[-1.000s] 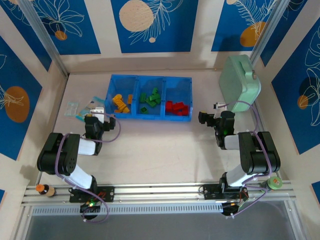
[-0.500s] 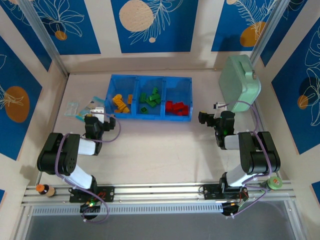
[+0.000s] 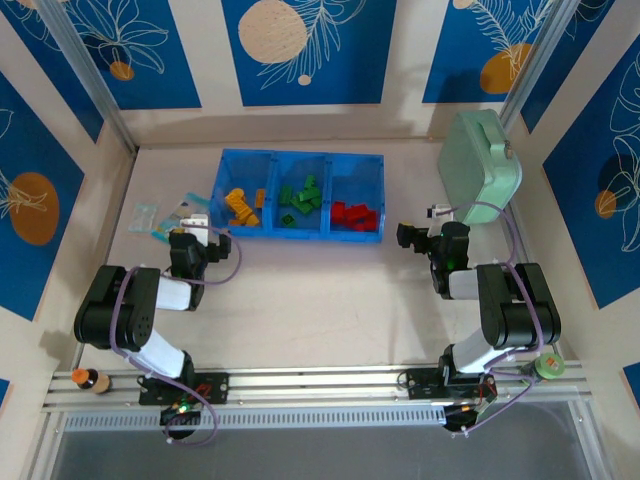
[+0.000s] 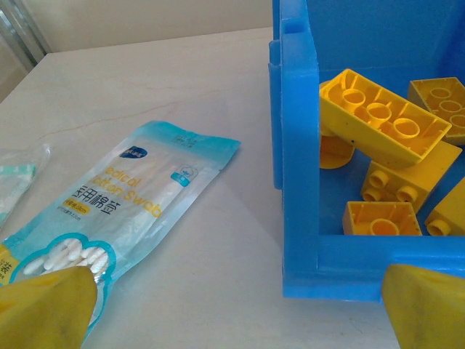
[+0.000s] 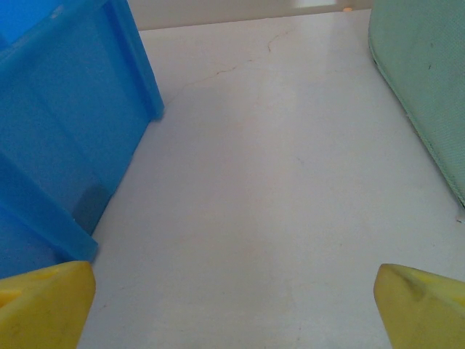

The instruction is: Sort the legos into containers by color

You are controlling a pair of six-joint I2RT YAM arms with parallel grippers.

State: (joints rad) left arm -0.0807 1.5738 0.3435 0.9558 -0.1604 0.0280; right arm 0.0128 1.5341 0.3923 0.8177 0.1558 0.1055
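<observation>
Where the near edge of the pale table point(image 3: 320, 300) meets a metal rail point(image 3: 320, 378), two arm bases are bolted. One small orange-capped object point(image 3: 88, 379) sits beside the left base and one green round item point(image 3: 548, 367) beside the right.

Left gripper point(image 4: 232, 316): open, its yellow fingertips point(image 4: 43, 309) spread with nothing between them. It stands toward the table's left edge, just short of the tray's near-left corner.

Right gripper point(image 5: 232, 309): also open, with bare table between its fingertips point(image 5: 425, 302). It stands between the tray's near-right corner and the case.

Packets, two, lying flat on the table left of the tray and apart from its wall:
- The nearer pale blue-white plastic packet point(image 4: 116, 218) holds white cotton swabs. Its yellow print partly reads "Cotton Swab", with Chinese characters beneath.
- The second packet point(image 4: 14, 182) is cut off by the picture's edge, and its print is unreadable.

One translucent blue rectangular plastic tray point(image 3: 300, 237) sits toward the far edge, left of centre, with three compartments side by side:
- Left: yellow studded plastic bricks point(image 4: 381, 120), at least five counted from the left wrist. One long brick is tipped underside-up on the others.
- Middle: green bricks point(image 3: 300, 196).
- Right: red bricks point(image 3: 355, 214).

The green and red heaps are too clustered for an exact count.

One mint-green rounded case point(image 3: 480, 165) lies toward the far right corner, well apart from the tray.
</observation>
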